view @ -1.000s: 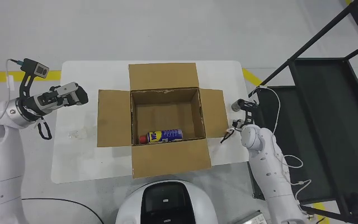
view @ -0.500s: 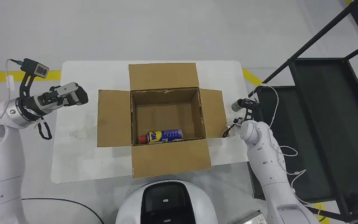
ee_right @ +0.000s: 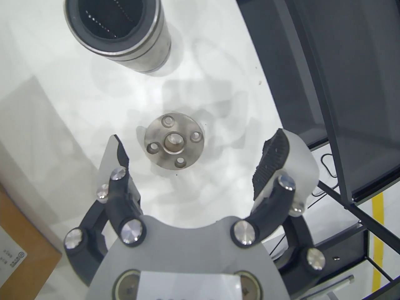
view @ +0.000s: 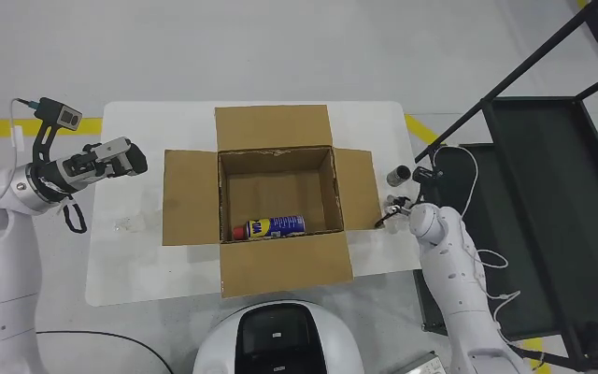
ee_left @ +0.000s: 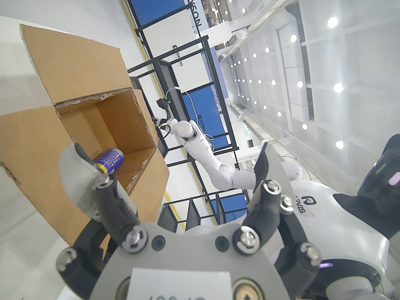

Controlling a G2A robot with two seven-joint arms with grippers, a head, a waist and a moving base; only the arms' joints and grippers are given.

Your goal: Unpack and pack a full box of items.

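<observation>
An open cardboard box stands in the middle of the white table, and a blue and yellow spray can lies inside against its near wall. The can and the box also appear in the left wrist view. A metal cylinder stands upright on the table to the right of the box, with a round metal flange lying flat beside it. My right gripper hangs open just above the flange, holding nothing. My left gripper is open and empty, hovering left of the box.
A black metal rack stands close to the table's right edge, beside the right arm. A small clear object lies on the table left of the box. The box flaps are spread flat on all sides.
My right gripper has opened wide near the metal flange, shifting only slightly. The left arm has not moved.
</observation>
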